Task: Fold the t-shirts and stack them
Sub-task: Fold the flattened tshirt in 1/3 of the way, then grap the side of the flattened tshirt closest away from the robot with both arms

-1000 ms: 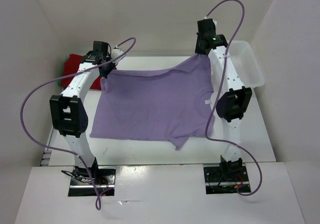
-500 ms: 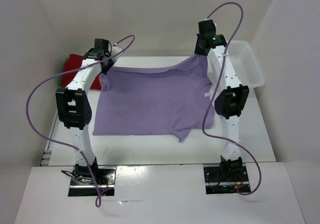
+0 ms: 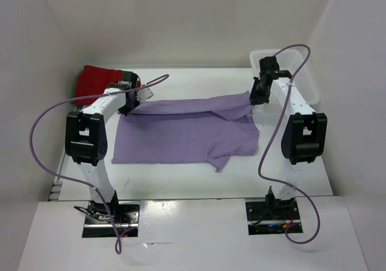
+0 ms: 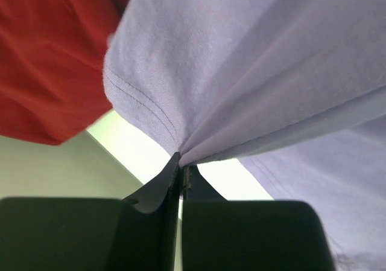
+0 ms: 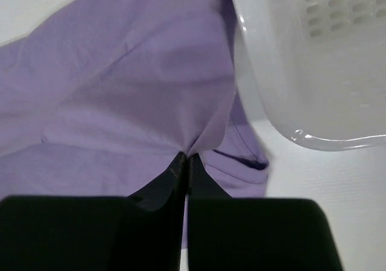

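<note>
Left claw (image 3: 128, 110) and right claw (image 3: 254, 100) both pinched shut on the lavender shirt (image 3: 181, 141), we have lowered its far edge forward, starting the fold

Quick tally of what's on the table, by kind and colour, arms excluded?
lavender shirt: 1
red shirt: 1
green shirt: 1
white basket: 1
Total: 4

We see bright, even light with soft shadows under the lavender shirt (image 3: 181, 139). Both wrist views blur up close, and the basket (image 5: 313, 72) looks perhaps overexposed.
</note>
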Robot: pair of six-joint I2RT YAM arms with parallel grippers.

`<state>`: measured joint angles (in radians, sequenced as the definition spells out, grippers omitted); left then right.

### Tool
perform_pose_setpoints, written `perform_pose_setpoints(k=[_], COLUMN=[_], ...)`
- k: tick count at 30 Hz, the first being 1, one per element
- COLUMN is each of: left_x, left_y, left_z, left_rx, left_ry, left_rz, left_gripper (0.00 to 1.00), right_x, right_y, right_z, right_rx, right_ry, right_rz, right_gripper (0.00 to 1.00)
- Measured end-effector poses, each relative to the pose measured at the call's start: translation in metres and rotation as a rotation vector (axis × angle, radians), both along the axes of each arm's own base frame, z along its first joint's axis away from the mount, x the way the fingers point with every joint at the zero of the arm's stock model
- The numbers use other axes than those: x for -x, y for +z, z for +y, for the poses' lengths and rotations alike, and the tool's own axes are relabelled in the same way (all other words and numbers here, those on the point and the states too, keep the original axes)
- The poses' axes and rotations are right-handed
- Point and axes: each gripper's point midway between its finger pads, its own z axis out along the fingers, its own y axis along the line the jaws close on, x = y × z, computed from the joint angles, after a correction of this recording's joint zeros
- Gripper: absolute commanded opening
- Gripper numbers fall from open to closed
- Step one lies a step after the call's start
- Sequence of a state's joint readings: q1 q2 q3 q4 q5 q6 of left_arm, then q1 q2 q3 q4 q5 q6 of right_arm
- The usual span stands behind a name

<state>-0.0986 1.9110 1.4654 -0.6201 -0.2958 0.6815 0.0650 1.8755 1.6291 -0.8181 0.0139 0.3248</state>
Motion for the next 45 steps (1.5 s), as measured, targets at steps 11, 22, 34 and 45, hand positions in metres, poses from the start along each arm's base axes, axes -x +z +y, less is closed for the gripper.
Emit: perform_pose_setpoints(k=[11, 22, 34, 45], left_x=[0.017, 0.022, 0.065, 0.147], left_y=[-0.017, -0.025, -0.032, -0.055], left_z=[0.004, 0.005, 0.035, 0.019], left_rx=[-0.078, -0.109, -0.079, 0.118], left_ry=[-0.015, -0.014, 0.086, 0.138], left_rz=[0.038, 0.050, 0.152, 0.342], left_gripper=[0.00, 0.12, 0.78, 0.85], right_x=[0.021, 0.036, 0.089, 0.160], right_y=[-0.033, -0.050, -0.057, -0.081], right_z=[0.006, 0.011, 0.008, 0.012], right_rx=[-0.130, -0.160, -0.161, -0.198], right_ry=[-0.005, -0.010, -0.079, -0.201], right_rz=[0.054, 0.105, 0.170, 0.286], right_gripper=[0.00, 0.28, 0.90, 0.98])
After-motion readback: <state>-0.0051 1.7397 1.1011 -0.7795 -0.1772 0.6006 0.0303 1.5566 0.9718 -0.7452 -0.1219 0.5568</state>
